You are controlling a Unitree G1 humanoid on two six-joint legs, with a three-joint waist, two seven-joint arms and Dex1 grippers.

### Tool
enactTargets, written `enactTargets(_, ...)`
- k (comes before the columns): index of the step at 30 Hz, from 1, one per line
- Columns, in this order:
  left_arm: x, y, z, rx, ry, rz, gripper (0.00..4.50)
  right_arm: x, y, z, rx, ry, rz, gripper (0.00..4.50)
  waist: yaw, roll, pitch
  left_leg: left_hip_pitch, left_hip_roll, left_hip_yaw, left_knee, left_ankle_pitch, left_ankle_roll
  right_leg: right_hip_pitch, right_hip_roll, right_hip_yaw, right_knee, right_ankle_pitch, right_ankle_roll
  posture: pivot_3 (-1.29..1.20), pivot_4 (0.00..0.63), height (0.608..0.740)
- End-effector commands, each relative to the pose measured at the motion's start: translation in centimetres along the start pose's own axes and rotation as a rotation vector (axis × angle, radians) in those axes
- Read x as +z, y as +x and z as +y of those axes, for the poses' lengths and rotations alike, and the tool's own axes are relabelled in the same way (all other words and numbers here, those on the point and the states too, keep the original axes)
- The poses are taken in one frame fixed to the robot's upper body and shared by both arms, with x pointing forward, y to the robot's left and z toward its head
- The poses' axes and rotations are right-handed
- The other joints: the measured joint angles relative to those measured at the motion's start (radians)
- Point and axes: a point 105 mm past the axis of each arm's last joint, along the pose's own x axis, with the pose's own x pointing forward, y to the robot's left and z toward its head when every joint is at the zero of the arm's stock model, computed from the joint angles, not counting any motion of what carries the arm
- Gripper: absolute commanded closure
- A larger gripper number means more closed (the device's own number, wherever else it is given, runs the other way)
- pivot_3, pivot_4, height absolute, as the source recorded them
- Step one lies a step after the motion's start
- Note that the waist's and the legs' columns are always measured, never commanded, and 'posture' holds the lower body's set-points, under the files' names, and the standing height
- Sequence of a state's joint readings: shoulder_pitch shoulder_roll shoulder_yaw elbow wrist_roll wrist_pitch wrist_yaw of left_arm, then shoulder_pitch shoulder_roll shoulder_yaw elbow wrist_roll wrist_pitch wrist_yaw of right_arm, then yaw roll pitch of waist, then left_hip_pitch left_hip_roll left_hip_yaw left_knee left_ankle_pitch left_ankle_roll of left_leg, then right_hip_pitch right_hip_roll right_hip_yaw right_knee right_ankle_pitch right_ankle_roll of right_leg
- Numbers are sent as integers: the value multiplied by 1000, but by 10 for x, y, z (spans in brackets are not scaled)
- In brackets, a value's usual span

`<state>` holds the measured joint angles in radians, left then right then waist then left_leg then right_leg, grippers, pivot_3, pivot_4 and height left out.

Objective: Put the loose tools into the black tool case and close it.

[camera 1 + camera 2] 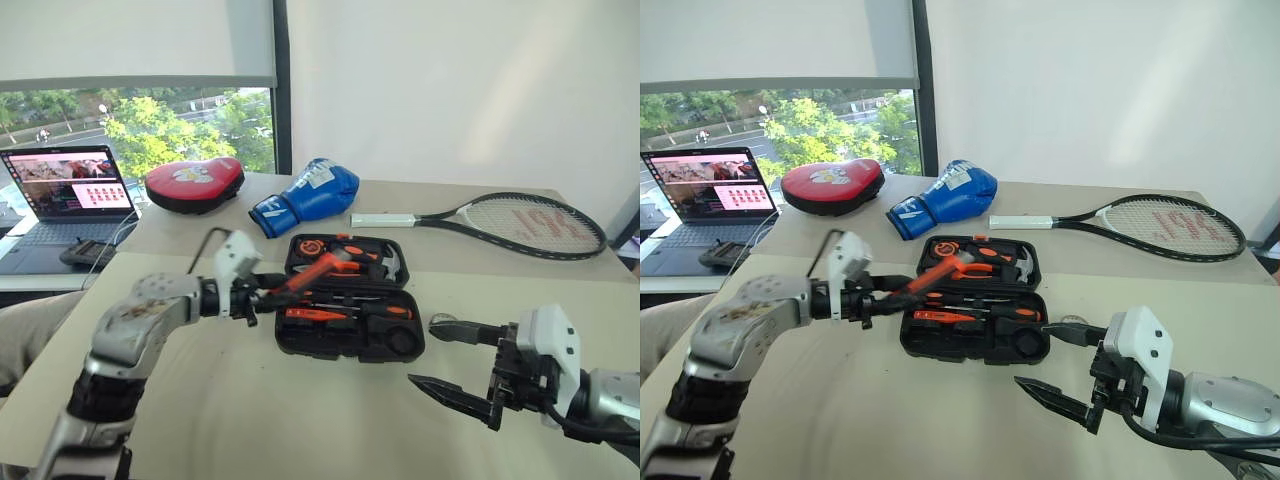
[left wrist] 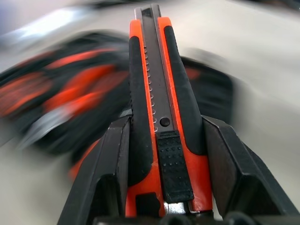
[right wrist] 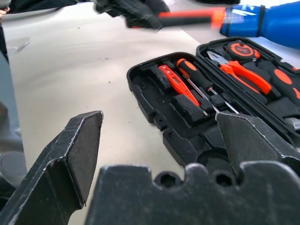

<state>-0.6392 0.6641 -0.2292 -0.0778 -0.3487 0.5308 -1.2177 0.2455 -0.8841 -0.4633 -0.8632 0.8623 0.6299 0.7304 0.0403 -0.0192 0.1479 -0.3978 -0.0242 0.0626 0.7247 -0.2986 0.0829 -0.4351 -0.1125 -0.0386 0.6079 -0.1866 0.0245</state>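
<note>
Left gripper (image 2: 159,154) clamps the utility knife (image 2: 157,84) by its butt, blade end over the open black tool case (image 1: 350,312). Right gripper (image 1: 452,360) gapes wide, empty, beside the case. Line your knife up with its vacant slot before lowering; release only once seated.
</note>
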Motion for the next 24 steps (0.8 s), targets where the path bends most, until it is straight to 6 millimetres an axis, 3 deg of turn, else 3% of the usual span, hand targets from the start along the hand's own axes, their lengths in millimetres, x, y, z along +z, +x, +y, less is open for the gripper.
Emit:
enactTargets(1,-24,16,2,-159,174,134,2719,10,-7,0,-49,-59,-19,0,-5,-1,1,0,0,0,0,-1,2,0,0,0,0,0,0,0,150,740)
enactTargets(5,-40,29,12,-191,194,227,2719,6,-15,6,-83,-52,8,0,1,-2,1,-3,2,0,2,-5,9,-2,2,-1,1,4,6,0,150,740)
enactTargets(13,-49,37,16,-208,205,264,2719,0,-26,10,-117,-35,36,0,-3,-2,1,-2,2,-1,3,-6,11,-1,1,-1,1,4,10,0,150,740)
enactTargets(21,-45,44,9,-259,183,237,2719,0,-30,6,-114,-41,50,0,-2,-2,1,-1,2,-1,4,-6,11,1,2,-1,2,3,11,0,150,740)
enactTargets(23,-40,40,11,-239,162,213,1686,0,-29,7,-111,-41,50,0,-2,-2,1,-1,2,-1,4,-6,11,1,2,-1,2,3,11,0,150,740)
enactTargets(24,-32,36,13,-222,140,177,1474,1,-29,7,-110,-42,50,0,-2,-2,1,-1,2,-1,4,-6,11,1,2,-1,2,3,11,0,150,740)
